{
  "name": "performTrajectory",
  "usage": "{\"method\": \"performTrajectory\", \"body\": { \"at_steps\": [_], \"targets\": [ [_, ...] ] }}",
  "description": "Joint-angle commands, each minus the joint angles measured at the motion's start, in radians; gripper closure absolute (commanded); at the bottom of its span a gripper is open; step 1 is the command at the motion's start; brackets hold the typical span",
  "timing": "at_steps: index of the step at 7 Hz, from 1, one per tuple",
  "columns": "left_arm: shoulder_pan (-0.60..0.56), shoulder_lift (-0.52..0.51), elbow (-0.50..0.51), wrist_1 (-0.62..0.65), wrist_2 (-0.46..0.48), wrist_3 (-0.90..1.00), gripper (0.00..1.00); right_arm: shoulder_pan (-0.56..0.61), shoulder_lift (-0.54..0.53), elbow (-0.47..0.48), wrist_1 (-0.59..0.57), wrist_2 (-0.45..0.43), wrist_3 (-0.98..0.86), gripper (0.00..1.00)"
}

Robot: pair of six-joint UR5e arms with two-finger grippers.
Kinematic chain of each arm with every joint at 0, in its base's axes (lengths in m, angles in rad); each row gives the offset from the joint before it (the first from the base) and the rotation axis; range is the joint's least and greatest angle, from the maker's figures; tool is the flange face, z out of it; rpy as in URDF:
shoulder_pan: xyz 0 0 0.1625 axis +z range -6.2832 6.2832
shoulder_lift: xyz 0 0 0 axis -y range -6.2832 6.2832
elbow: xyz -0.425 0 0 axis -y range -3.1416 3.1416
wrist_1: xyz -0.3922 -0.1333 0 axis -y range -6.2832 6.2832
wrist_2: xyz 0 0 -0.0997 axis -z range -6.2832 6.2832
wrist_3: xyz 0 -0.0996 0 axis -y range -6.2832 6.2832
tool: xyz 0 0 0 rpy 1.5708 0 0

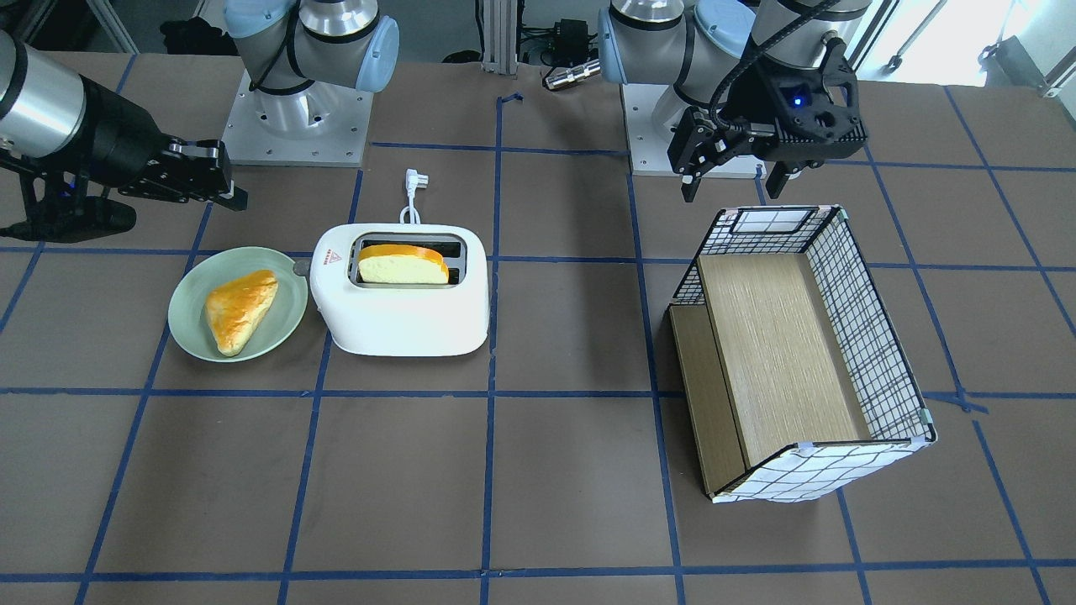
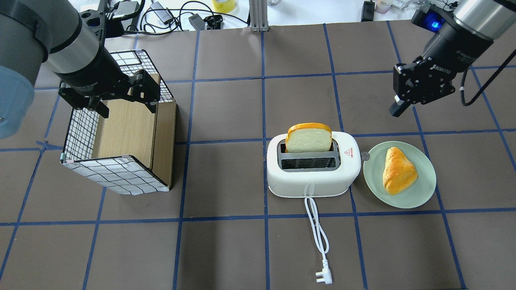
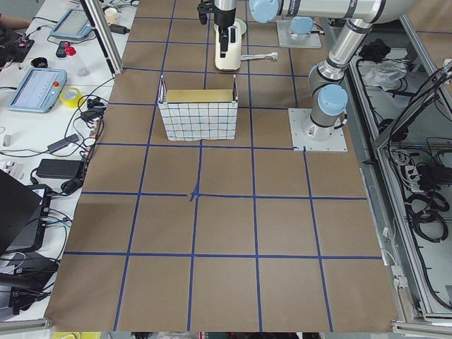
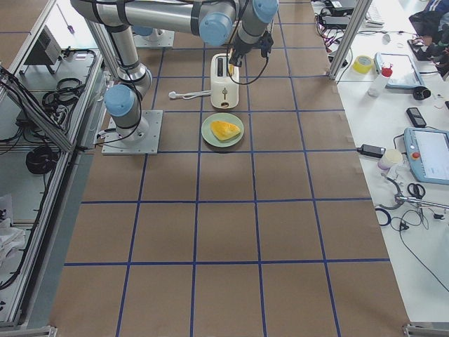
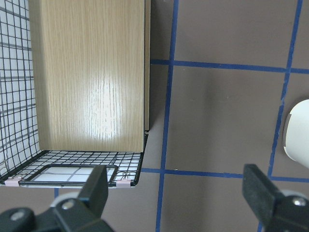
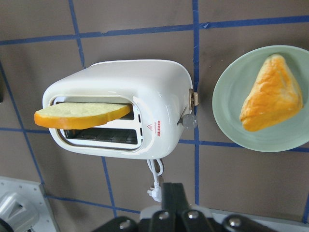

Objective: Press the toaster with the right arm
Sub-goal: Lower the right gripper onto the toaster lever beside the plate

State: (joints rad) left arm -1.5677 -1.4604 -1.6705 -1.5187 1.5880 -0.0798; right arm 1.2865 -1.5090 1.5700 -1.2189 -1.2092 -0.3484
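The white toaster (image 2: 312, 183) stands mid-table, also in the front view (image 1: 403, 323) and the right wrist view (image 6: 120, 77). A bread slice (image 2: 308, 139) sticks up from one slot. Its small grey lever knob (image 6: 189, 121) is on the end that faces the plate. My right gripper (image 2: 397, 108) is shut and empty, and hovers above the table beyond the plate, apart from the toaster; it also shows in the front view (image 1: 231, 197). My left gripper (image 2: 125, 106) is open and empty over the grid-patterned box, and shows in its wrist view (image 5: 178, 193).
A green plate (image 2: 423, 189) with a triangular pastry (image 2: 399, 171) sits right beside the toaster's lever end. The toaster's white cord and plug (image 2: 322, 276) trail toward the robot. A black-and-white grid box (image 2: 113, 173) with a wooden inner lies on the left side.
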Motion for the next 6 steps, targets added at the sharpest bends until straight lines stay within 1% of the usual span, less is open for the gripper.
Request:
{"method": "performTrajectory", "body": {
  "at_steps": [1, 2, 3, 4, 5, 6],
  "targets": [
    [0.000, 0.000, 0.000, 0.000, 0.001, 0.000, 0.00, -0.079, 0.003, 0.166, -0.097, 0.127, -0.171, 1.00],
    [0.000, 0.000, 0.000, 0.000, 0.001, 0.000, 0.00, -0.084, 0.003, 0.238, -0.163, 0.160, -0.208, 1.00],
    [0.000, 0.000, 0.000, 0.000, 0.000, 0.000, 0.00, -0.114, 0.003, 0.304, -0.219, 0.186, -0.274, 1.00],
    [0.000, 0.000, 0.000, 0.000, 0.000, 0.000, 0.00, -0.169, 0.003, 0.359, -0.220, 0.221, -0.343, 1.00],
    [0.000, 0.000, 0.000, 0.000, 0.000, 0.000, 0.00, -0.203, 0.004, 0.401, -0.223, 0.247, -0.365, 1.00],
    [0.000, 0.000, 0.000, 0.000, 0.000, 0.000, 0.00, -0.205, 0.006, 0.425, -0.226, 0.319, -0.380, 1.00]
  ]
}}
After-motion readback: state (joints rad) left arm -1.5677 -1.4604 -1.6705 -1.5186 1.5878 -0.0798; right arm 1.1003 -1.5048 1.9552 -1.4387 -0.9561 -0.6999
